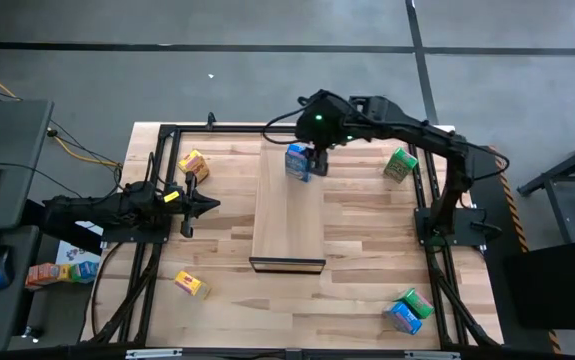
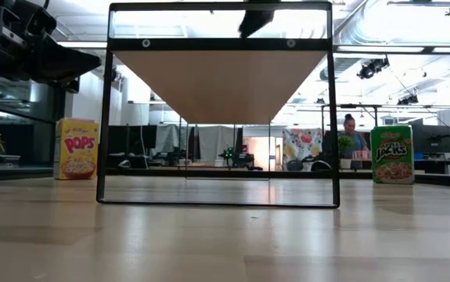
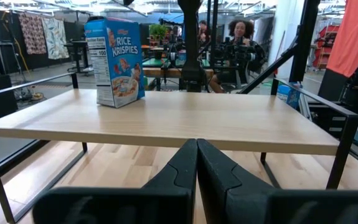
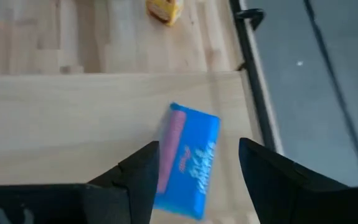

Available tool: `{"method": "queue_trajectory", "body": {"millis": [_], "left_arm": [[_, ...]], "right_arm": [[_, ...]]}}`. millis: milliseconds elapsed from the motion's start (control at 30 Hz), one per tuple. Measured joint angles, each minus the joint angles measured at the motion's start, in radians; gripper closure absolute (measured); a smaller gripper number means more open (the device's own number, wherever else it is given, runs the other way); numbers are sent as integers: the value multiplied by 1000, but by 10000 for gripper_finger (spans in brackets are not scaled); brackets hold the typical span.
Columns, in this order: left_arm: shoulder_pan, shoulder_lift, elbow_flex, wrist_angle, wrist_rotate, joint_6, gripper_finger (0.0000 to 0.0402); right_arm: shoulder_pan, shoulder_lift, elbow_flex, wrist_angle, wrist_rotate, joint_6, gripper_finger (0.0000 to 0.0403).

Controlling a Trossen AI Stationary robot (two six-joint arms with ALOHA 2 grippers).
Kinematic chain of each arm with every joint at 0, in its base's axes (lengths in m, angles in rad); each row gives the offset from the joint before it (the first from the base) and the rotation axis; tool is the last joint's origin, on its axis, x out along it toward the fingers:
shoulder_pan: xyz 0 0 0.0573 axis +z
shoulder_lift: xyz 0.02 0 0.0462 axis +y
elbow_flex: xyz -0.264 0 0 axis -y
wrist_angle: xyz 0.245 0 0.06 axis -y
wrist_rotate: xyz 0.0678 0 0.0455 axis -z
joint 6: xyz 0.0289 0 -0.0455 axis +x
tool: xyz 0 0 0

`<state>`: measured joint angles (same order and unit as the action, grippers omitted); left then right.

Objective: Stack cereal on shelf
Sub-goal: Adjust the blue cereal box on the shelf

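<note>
High view first: your right gripper (image 1: 315, 158) is over the far end of the shelf (image 1: 289, 215), hovering right above the blue Rice Krispies box (image 1: 298, 161). Look at the right wrist view and you'll see the fingers (image 4: 142, 171) spread wide with that blue box (image 4: 188, 158) between them and below, nothing gripped. The box stands upright on the shelf's far end, near one corner, and the left wrist view confirms it: Rice Krispies box (image 3: 115, 61) sitting on the pale board (image 3: 166, 121).

Your left gripper (image 1: 199, 205) waits beside the shelf's left edge, well apart from the board, its fingers (image 3: 180, 169) pressed together and empty.

The rest of the cereal is still off the shelf: a yellow Corn Pops box (image 1: 193, 164) left of its far end, another yellow box (image 1: 191, 285) left of its near end, a green Apple Jacks box (image 1: 400, 164) right of its far end, and a green box (image 1: 416, 301) touching a blue one (image 1: 402, 318) right of its near end.
</note>
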<state>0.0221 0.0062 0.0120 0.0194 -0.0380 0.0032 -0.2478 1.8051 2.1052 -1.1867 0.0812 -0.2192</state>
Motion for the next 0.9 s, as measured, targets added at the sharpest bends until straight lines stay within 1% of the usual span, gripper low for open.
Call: {"method": "queue_trajectory", "body": {"millis": [100, 200, 267, 367, 400, 433, 467, 567, 600, 700, 767, 833, 900], "left_arm": [[0, 0, 0, 0, 0, 0, 398], [0, 0, 0, 0, 0, 0, 398], [0, 0, 0, 0, 0, 0, 398], [0, 0, 0, 0, 0, 0, 398], [0, 0, 0, 0, 0, 0, 398], [0, 0, 0, 0, 0, 0, 398], [0, 0, 0, 0, 0, 0, 398], [0, 0, 0, 0, 0, 0, 398], [0, 0, 0, 0, 0, 0, 398], [0, 0, 0, 0, 0, 0, 398], [0, 0, 0, 0, 0, 0, 398], [0, 0, 0, 0, 0, 0, 398], [0, 0, 0, 0, 0, 0, 398]], "right_arm": [[0, -52, 2, -56, 0, 19, 212], [11, -114, -45, -102, -33, 73, 244], [34, -164, -138, -88, -38, 110, 280], [82, -254, -371, 20, -47, 143, 349], [100, -289, -459, 86, -58, 151, 374], [119, -319, -548, 165, -70, 151, 388], [139, -350, -624, 251, -80, 148, 393], [189, -420, -831, 549, -82, 139, 383], [200, -434, -891, 641, -67, 136, 383], [216, -443, -1041, 930, -7, 141, 398], [223, -430, -1123, 1152, 54, 160, 399], [232, -404, -1186, 1363, 143, 209, 398], [246, -367, -1222, 1511, 249, 254, 401]]}}
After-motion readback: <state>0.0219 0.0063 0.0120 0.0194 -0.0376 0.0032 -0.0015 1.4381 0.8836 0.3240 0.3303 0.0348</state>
